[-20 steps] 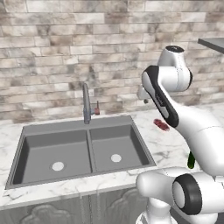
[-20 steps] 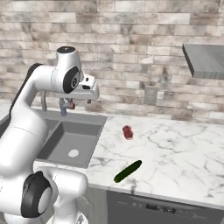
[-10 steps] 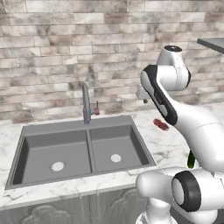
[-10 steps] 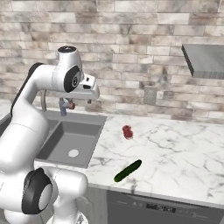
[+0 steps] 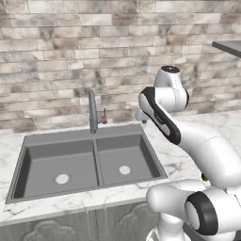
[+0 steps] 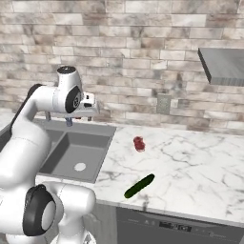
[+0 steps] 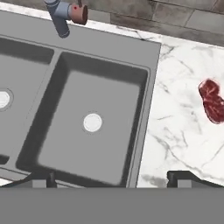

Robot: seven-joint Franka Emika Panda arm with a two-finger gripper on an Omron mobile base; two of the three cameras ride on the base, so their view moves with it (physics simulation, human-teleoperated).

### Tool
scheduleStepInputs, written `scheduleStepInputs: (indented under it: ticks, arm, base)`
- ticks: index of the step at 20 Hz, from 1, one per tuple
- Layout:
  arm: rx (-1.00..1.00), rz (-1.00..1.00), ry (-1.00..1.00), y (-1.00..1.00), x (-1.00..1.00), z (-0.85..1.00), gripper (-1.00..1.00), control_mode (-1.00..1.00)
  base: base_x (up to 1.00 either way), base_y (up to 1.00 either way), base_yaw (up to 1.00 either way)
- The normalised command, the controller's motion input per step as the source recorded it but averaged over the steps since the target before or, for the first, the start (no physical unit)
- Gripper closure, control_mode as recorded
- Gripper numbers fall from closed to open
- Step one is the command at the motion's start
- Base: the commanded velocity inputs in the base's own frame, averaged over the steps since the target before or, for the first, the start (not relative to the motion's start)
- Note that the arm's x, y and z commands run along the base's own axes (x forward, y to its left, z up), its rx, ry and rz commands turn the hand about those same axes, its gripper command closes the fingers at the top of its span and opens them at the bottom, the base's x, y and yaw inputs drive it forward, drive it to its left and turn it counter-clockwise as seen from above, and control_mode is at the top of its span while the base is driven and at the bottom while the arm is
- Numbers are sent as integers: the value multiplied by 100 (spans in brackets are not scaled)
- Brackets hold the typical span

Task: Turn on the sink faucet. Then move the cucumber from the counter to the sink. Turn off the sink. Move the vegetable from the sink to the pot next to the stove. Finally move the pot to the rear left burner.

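The sink faucet [image 5: 92, 111] stands behind the divider of the dark double-basin sink [image 5: 89, 160], and no water shows under its spout. In the hand view the faucet [image 7: 60, 16] with its small red lever [image 7: 79, 14] is at the top, above the right basin of the sink [image 7: 100, 87]. My gripper [image 7: 111, 179] hangs open and holds nothing. It shows right of the faucet [image 5: 140, 115] and over the sink's back rim [image 6: 79, 119]. The cucumber [image 6: 139, 186] lies on the white marble counter [image 6: 190, 167], right of the sink [image 6: 71, 147]. The pot and stove are out of view.
A red piece of meat [image 6: 138, 143] lies on the counter behind the cucumber, and appears at the right of the hand view [image 7: 212, 105]. A grey hood [image 6: 224, 64] juts from the brick wall at the upper right. A wall outlet [image 6: 163, 104] sits behind the counter.
The arm has come down and swung a little left toward the sink and faucet. The gripper stays wide open. The cucumber and meat have not moved.
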Motion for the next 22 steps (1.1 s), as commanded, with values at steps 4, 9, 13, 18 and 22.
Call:
scheduleStepInputs:
  ticks: [4,9,13,18,22]
  arm:
    - [6,36,-19,9,17,-46,-100,-100]
    - [9,34,-14,0,2,-26,-100,-100]
    - [13,19,-11,0,18,-18,-100,-100]
    - [10,14,-7,2,37,-3,-100,-100]
    - [7,10,-4,7,45,0,-100,-100]
  base:
    - [0,0,0]
    - [0,0,0]
    - [0,0,0]
    - [0,0,0]
    - [0,0,0]
